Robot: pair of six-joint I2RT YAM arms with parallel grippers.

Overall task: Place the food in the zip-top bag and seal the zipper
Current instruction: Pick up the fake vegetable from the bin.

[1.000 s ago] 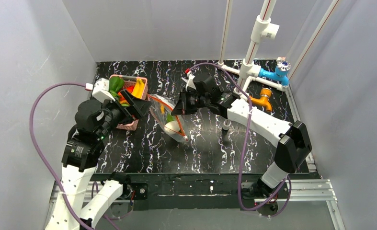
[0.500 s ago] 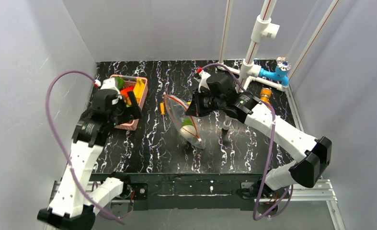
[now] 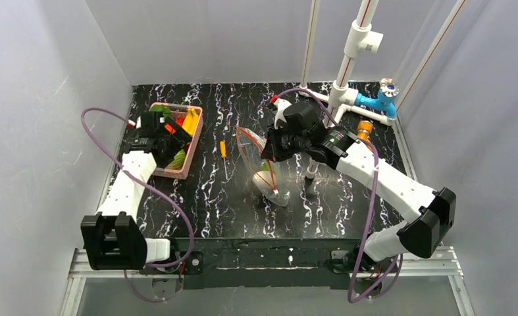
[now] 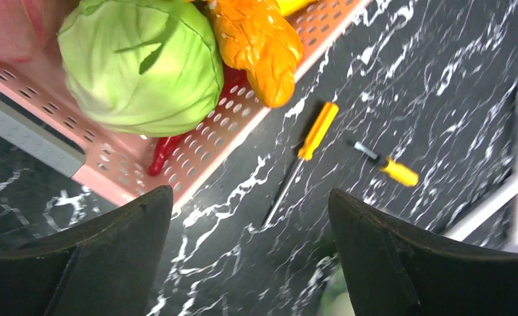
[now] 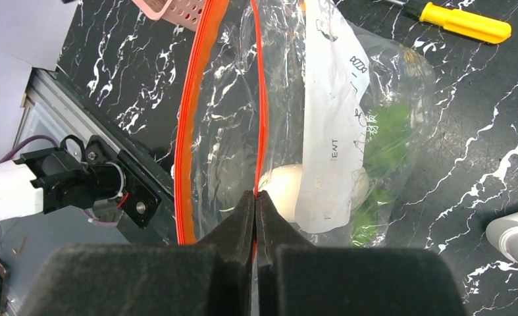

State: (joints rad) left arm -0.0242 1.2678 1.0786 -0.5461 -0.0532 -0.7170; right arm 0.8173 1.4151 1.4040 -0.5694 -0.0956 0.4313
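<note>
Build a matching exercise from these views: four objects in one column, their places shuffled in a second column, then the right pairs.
Objects
1. green cabbage
2. white food piece
3. yellow-handled screwdriver
4. zip-top bag

Places
A. lying bare on the table
B. pinched at its orange-red edge by the right end effector
C. in the pink basket
D. inside the clear bag

Pairs: 1-C, 2-D, 3-A, 4-B
</note>
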